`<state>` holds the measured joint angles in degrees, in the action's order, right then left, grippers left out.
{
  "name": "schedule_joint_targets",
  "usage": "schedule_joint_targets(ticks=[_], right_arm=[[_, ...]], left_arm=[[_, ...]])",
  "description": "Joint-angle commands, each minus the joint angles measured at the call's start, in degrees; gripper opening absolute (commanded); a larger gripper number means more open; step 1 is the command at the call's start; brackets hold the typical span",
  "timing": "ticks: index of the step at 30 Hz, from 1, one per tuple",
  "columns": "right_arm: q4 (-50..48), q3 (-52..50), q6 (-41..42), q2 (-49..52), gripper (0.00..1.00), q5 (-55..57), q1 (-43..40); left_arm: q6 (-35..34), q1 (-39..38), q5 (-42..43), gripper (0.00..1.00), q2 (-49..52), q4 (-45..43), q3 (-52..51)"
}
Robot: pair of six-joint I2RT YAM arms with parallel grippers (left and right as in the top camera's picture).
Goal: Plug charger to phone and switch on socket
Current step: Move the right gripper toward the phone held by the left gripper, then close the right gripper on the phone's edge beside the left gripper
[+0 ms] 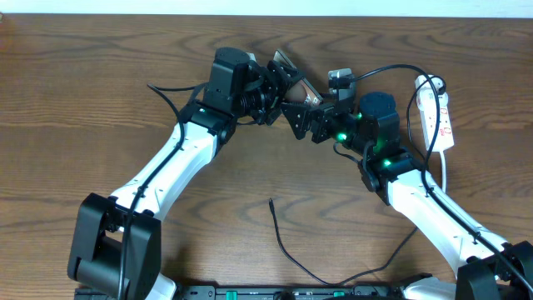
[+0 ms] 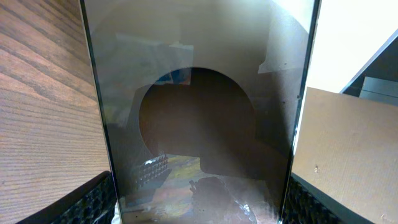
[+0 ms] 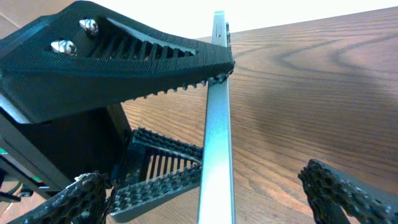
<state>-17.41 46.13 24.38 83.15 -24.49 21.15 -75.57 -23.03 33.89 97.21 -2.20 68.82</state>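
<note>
Robotics lab setup: twin white robot arms (image 1: 175, 167) on wood-grain table (image 1: 75, 83).

The two arms meet nose to nose over the wooden table (image 1: 100, 83). The left gripper (image 1: 281, 83) has the phone (image 1: 306, 92) between its fingers, tilted and lifted off the wood, its far end poking out past the fingertips. The right gripper (image 1: 314, 117) is right up against that same end from the opposite side; from above I can't tell whether it touches. Just beyond the right gripper sits a small grey block (image 1: 340, 81), with a black lead arcing from it back along the right arm; the socket (image 1: 436, 112) lies well out on that gripper's outer side. The charger (image 1: 272, 203) lies loose, its tip well behind both grippers, toward the arm bases.
</note>
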Motion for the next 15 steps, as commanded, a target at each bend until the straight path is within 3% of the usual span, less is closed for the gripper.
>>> schedule_joint_targets(ticks=[1, 4, 9, 15], right_arm=[[-0.1, 1.0, 0.2, 0.1, 0.95, 1.7, 0.3], [0.0, 1.1, 0.2, 0.1, 0.8, 1.7, 0.3], [0.1, 1.1, 0.2, 0.1, 0.63, 1.7, 0.3], [0.1, 1.1, 0.2, 0.1, 0.61, 1.9, 0.3]], left_arm=[[-1.3, -0.5, 0.2, 0.07, -1.0, -1.0, 0.0], [-1.3, -0.6, 0.4, 0.07, -1.0, -0.9, 0.0], [-1.3, -0.6, 1.3, 0.08, -1.0, -1.0, 0.0], [-1.3, -0.7, 2.1, 0.07, -1.0, -1.0, 0.0]])
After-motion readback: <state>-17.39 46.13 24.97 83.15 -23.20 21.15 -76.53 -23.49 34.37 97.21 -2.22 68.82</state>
